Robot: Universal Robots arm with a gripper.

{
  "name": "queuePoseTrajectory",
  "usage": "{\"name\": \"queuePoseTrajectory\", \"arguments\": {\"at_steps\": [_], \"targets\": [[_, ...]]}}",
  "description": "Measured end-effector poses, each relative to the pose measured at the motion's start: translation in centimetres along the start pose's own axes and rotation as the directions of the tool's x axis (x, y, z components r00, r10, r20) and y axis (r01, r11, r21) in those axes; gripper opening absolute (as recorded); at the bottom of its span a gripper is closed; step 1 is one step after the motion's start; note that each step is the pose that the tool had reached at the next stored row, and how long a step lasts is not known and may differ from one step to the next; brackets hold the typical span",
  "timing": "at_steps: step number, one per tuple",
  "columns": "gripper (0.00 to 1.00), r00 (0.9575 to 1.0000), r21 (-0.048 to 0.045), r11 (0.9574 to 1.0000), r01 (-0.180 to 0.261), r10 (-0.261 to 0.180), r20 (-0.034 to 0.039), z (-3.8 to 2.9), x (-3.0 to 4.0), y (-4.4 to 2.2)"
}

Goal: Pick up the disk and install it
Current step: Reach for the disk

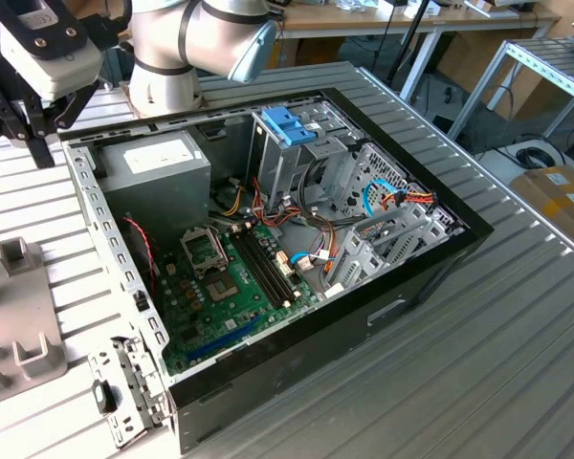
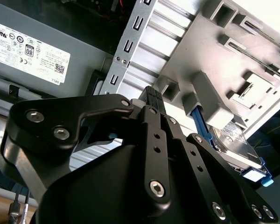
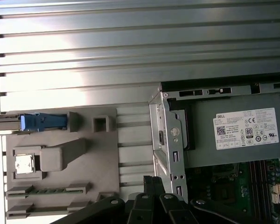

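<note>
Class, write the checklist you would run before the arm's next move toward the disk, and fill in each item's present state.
1. Disk standing in a slot of the grey fixture: ok.
2. Gripper carrying nothing: ok.
3. Gripper opened for a grasp: not ok, it is shut.
4. Gripper at the disk: not ok, it is apart from it.
5. Computer case open on top: ok.
6. Drive cage free to receive the disk: cannot tell.

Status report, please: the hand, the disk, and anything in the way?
Black hand shut, empty. Dark-grey hard drive in light-blue carrier rail on edge in grey plastic holder tray, untouched, not yet picked. Grey tray post close beside it.
</note>
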State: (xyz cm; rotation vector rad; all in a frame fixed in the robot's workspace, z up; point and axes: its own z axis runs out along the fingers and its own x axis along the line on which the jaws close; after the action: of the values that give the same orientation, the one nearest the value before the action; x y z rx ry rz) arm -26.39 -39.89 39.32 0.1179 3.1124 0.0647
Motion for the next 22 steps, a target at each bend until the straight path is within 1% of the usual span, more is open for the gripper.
{"name": "queuePoseTrajectory", "arguments": {"at_steps": [22], "targets": [[0.11, 1.0000, 0.0000, 1.0000, 0.000, 0.000, 0.0000, -0.01, 0.56, -0.04]]}}
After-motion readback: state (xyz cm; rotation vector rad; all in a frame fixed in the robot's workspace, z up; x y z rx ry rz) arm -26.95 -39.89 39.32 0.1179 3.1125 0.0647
